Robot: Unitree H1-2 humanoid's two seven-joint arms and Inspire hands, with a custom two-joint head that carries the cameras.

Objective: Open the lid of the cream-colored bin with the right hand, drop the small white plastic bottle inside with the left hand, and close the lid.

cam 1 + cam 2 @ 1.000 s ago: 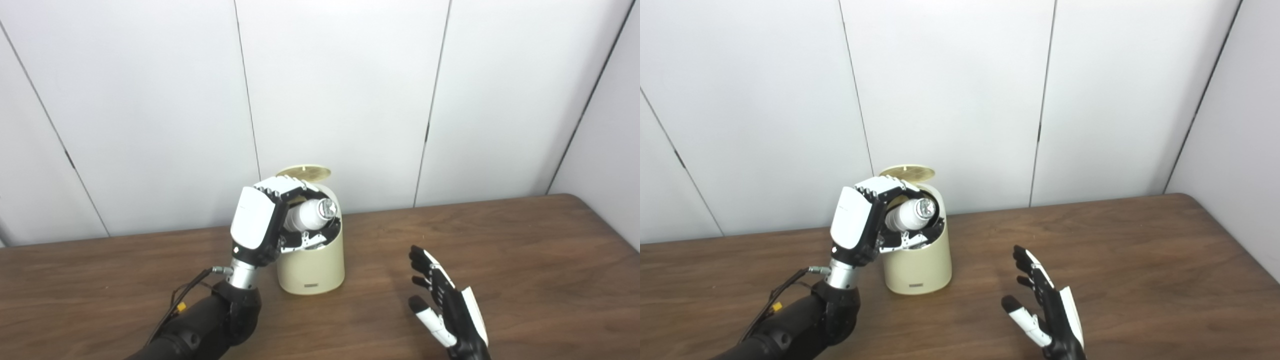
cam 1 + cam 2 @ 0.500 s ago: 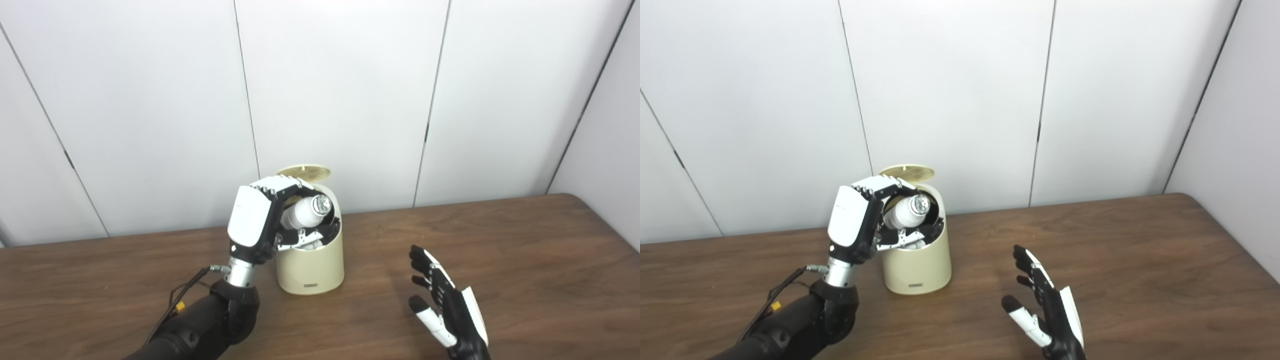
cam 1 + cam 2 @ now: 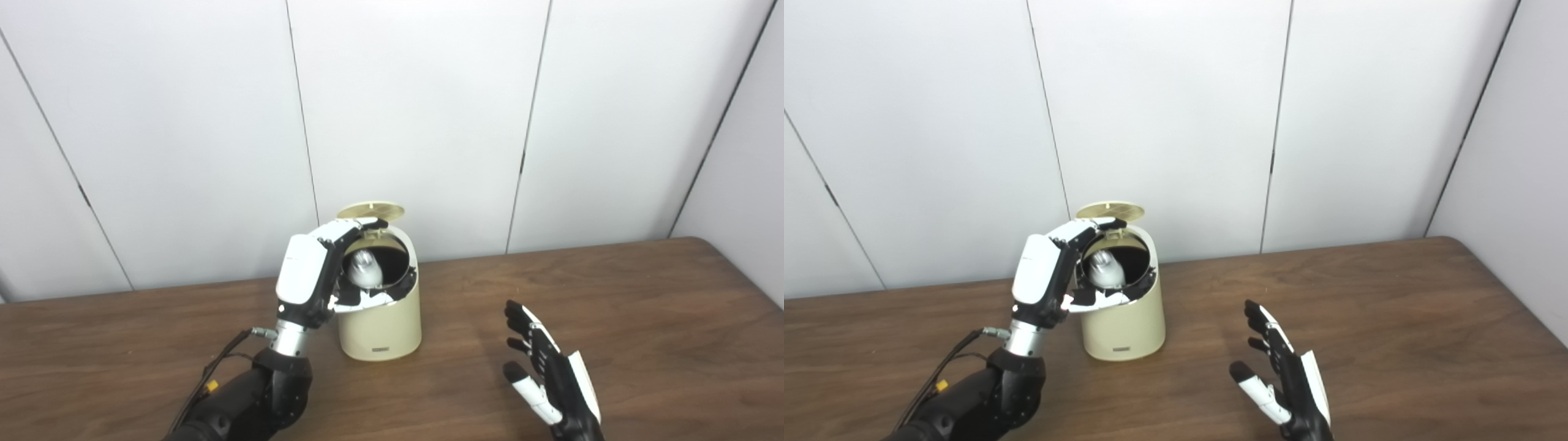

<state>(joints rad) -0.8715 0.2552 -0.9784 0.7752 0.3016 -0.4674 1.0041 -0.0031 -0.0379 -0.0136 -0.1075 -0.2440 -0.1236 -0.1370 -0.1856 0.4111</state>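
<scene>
The cream-colored bin (image 3: pixel 381 327) stands on the wooden table (image 3: pixel 643 318), its round lid (image 3: pixel 371 211) tipped up at the back. The small white plastic bottle (image 3: pixel 365 269) shows as a blurred white shape inside the bin's dark mouth, free of the fingers. My left hand (image 3: pixel 306 275) hangs at the bin's left rim, open, with its fingers spread over the top of the mouth and its thumb along the front rim. My right hand (image 3: pixel 551 373) is open, palm toward the bin, low over the table to the bin's right, and holds nothing.
White wall panels (image 3: pixel 416 110) stand right behind the bin. A cable (image 3: pixel 214 367) runs along my left forearm. Brown tabletop stretches to the right edge (image 3: pixel 1507 294) beyond my right hand.
My left hand has spread its fingers and let go of the bottle, which has dropped from the grip into the bin's mouth. The right hand has barely moved.
</scene>
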